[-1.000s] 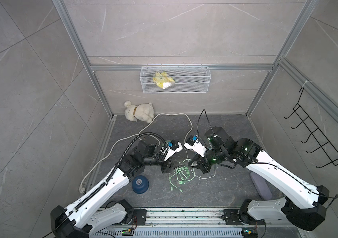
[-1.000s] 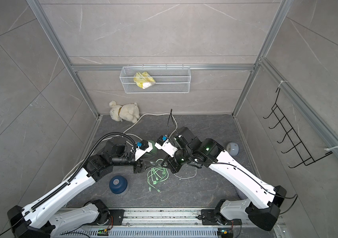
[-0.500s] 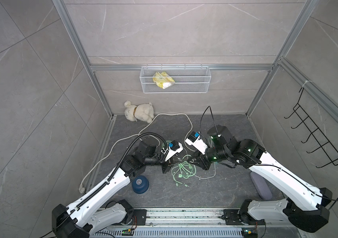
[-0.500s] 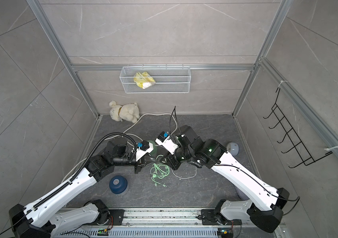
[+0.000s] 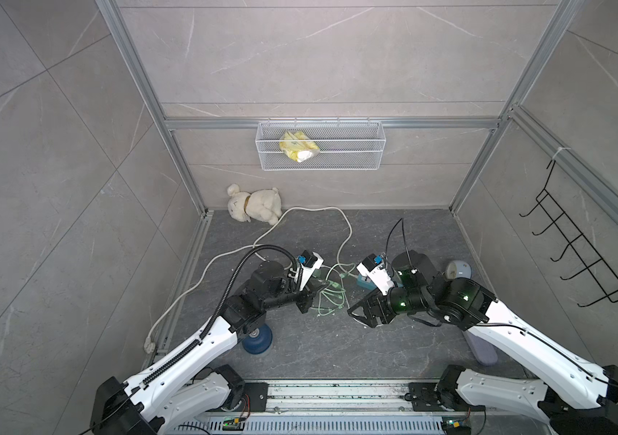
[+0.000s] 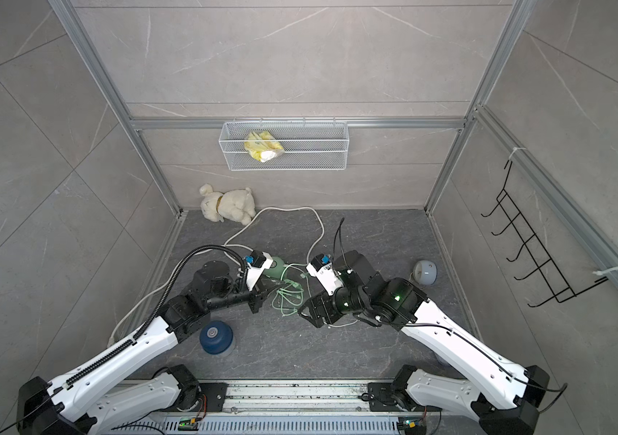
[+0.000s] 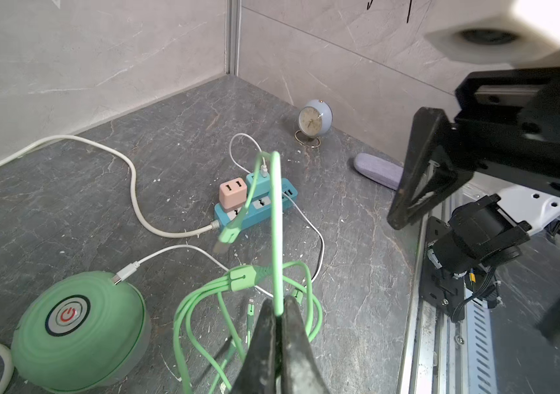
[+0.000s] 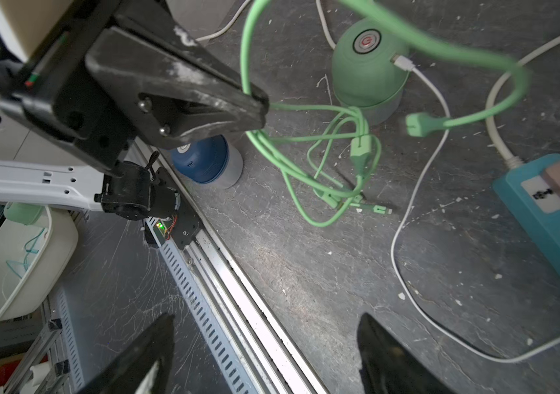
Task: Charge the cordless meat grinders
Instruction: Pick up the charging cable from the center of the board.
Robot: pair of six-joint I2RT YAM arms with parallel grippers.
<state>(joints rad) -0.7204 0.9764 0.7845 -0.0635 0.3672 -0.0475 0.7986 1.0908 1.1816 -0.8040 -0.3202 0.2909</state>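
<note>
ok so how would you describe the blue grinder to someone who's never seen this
Start at the metal rail along the front of the dark floor and look just behind it, beside the left arm. The navy grinder stands there, a dark blue dome with no cable plugged in, unlike the mint grinder.

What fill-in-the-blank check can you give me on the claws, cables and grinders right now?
1. The left claw is ____ on the green cable.
2. The right claw is ____, holding nothing.
3. The plug in the green grinder is ____.
4. The blue grinder has ____ cable plugged in.

Missing words: shut; open; white; no.
</note>
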